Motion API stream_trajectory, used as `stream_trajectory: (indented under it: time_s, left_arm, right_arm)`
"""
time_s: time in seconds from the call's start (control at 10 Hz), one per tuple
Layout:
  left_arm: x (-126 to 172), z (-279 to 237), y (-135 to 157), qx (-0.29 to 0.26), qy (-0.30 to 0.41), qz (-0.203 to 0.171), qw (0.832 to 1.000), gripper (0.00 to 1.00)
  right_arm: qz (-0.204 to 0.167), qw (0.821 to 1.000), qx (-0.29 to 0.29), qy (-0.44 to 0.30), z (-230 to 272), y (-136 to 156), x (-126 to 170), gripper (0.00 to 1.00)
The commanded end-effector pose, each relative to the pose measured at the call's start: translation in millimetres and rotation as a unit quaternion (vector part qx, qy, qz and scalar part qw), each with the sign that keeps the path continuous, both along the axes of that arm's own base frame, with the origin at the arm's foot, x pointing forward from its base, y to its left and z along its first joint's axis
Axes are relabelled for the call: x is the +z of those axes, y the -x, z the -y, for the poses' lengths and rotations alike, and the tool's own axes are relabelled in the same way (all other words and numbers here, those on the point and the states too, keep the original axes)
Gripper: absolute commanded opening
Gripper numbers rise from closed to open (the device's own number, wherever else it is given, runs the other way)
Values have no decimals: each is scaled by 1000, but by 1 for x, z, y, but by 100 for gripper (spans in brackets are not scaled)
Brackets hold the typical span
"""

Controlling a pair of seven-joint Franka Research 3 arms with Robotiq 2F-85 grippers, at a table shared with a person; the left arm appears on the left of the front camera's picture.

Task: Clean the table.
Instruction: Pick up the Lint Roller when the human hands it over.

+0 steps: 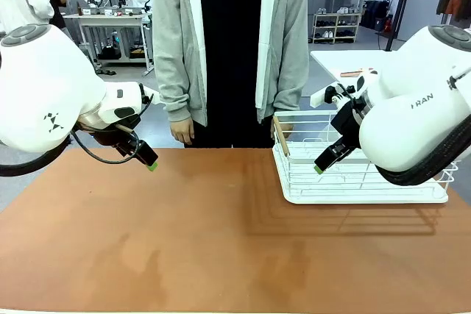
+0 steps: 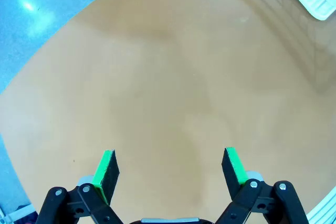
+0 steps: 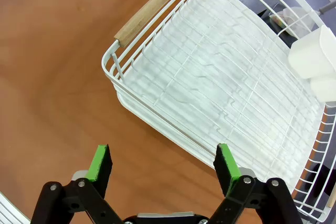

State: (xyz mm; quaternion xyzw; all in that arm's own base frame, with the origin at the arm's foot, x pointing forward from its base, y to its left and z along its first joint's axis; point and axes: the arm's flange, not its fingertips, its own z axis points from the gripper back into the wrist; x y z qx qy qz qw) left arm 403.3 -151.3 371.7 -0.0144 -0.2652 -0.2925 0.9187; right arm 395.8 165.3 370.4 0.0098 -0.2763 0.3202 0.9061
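We see L gripper (image 2: 169, 162) jaws apart, empty, over table (image 2: 168, 77). R gripper (image 3: 164, 162) likewise spread, empty, by dish rack (image 3: 210, 93) rim.

White, rounded left arm (image 1: 51, 86) and right arm (image 1: 412, 115)
A black logo (image 1: 51, 123) and looped black cable (image 1: 94, 155) are seen on the left, grey lettering (image 1: 422, 104) on the right; the black left gripper (image 2: 168, 156) and right gripper (image 3: 163, 149) are fitted with green pads (image 2: 106, 167).
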Motion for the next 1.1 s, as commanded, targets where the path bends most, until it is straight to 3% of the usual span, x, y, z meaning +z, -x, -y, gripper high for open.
stream_trajectory:
  time_s: [0.0, 0.2, 0.3, 0.5, 0.6, 0.7, 0.8, 0.9, 1.0]
  left_arm:
    - [0, 0, 0, 0, 0, 0, 1000, 100]
    - [0, 0, 0, 0, 0, 0, 1000, 100]
    - [32, -4, -4, -1, 16, -6, 1000, 100]
    - [104, -35, -10, 3, 127, -72, 989, 100]
    - [137, -65, -6, -12, 237, -150, 960, 100]
    - [165, -117, 2, -16, 349, -184, 919, 100]
    - [181, -170, 14, -12, 440, -204, 874, 100]
    - [181, -213, 26, 22, 480, -227, 847, 100]
    - [171, -257, 45, 22, 514, -231, 826, 100]
  right_arm:
    - [0, 1000, 0, -1, -1, 0, 0, 100]
    - [0, 1000, 0, 0, 0, 0, 0, 100]
    - [-11, 999, -14, -40, 7, -4, 34, 100]
    - [-106, 980, -11, -167, 36, -11, 98, 100]
    - [-157, 962, -16, -221, 60, -9, 125, 100]
    - [-203, 929, -26, -307, 99, -5, 150, 100]
    - [-255, 889, -26, -378, 141, 0, 161, 100]
    - [-281, 859, -30, -428, 177, 5, 164, 100]
    - [-298, 824, -34, -481, 224, 12, 161, 100]
